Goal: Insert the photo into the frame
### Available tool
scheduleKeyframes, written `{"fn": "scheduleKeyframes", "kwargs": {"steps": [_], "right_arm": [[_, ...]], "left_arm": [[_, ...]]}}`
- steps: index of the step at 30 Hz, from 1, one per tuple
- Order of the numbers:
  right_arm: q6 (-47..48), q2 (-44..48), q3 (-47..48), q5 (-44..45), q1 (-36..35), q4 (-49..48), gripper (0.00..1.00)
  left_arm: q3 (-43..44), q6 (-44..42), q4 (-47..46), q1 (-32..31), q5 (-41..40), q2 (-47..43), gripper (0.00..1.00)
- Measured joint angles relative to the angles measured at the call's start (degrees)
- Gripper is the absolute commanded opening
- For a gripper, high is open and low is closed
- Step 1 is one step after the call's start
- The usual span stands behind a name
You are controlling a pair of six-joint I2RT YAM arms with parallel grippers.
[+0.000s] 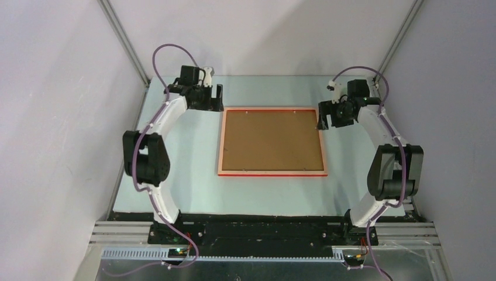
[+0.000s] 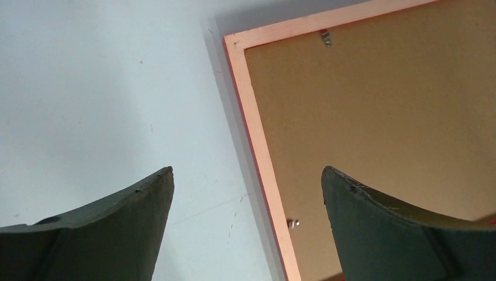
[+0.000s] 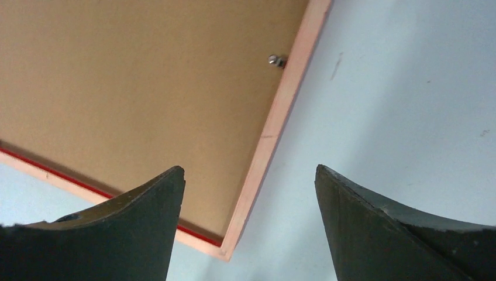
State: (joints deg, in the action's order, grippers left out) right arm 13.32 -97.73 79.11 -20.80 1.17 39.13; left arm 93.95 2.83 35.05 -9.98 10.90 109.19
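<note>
The pale blue table point(image 1: 187, 175) carries the frame point(image 1: 221, 143), which lies flat at its middle, back side up. The frame is a large, thin rectangle with pale orange wood rails on top and a bright red line showing along its outer lip. A plain brown backing board point(image 1: 272, 140) fills the frame's opening. The photo cannot be seen; it may lie under that board, but no view shows it.

The frame looks light and stiff, and its thinness would likely let it flex or skid if pushed from one side. The safest hold is probably a pinch across a rail near opposite corners, with both arms lifting together.

The left gripper point(image 2: 245, 175) hangs over the frame's far left corner, its jaws spread wide and holding nothing. The right gripper point(image 3: 250, 170) hangs over the frame's far right corner, also spread wide and empty.

Small metal tabs point(image 2: 326, 38) sit along the frame's inner edge at the border of the board. They look stiff and fiddly, and likely need a fingertip to turn.
</note>
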Motion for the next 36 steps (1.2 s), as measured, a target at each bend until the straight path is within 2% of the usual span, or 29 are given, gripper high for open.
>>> {"fn": "scheduleKeyframes", "kwargs": {"steps": [8, 16, 25, 36], "right_arm": [[5.3, 7.4, -8.5, 6.7, -10.9, 0.6, 0.87], [9.7, 9.6, -10.2, 5.4, -18.5, 4.0, 0.84], [13.6, 8.8, -10.6, 6.6, -29.9, 5.3, 0.79], [15.3, 3.4, -10.7, 10.4, -40.2, 5.3, 0.75]], "left_arm": [[-10.5, -4.9, -0.3, 0.0, 1.6, -11.6, 0.99], [-19.8, -8.6, 0.7, 0.0, 3.9, -19.4, 0.98], [-22.7, -11.1, 1.6, 0.0, 4.9, -26.2, 0.97], [-24.3, -13.0, 3.0, 0.0, 5.0, -27.6, 0.97]]}}
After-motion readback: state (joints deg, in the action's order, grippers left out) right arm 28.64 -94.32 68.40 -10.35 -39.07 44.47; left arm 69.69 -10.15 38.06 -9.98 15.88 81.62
